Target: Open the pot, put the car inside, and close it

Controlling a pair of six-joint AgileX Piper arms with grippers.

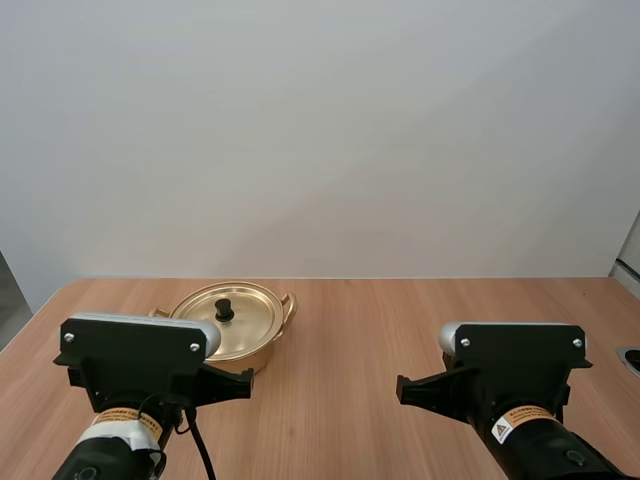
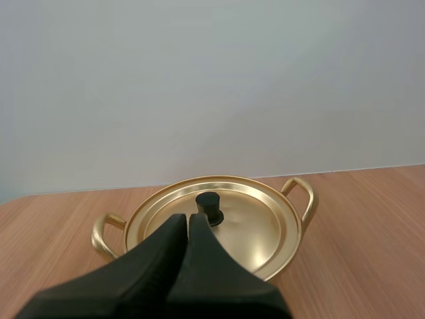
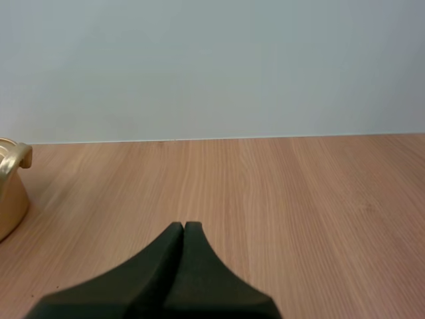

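nearest, the left gripper (image 2: 188, 217) has its fingers pressed together into one dark wedge, holding nothing. the right gripper (image 3: 184, 226) is likewise closed and empty, over bare table (image 1: 400, 330). beyond the left tips, seemingly just short of touching them, stands the golden pot (image 1: 268, 347). its lid (image 2: 255, 222) is on and the black knob (image 2: 208, 206) upright. the pot sits toward the table's far left corner, near the far edge.

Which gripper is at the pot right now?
The left gripper, shut, points at the black lid knob; the right gripper faces the table, with the pot off to one side.
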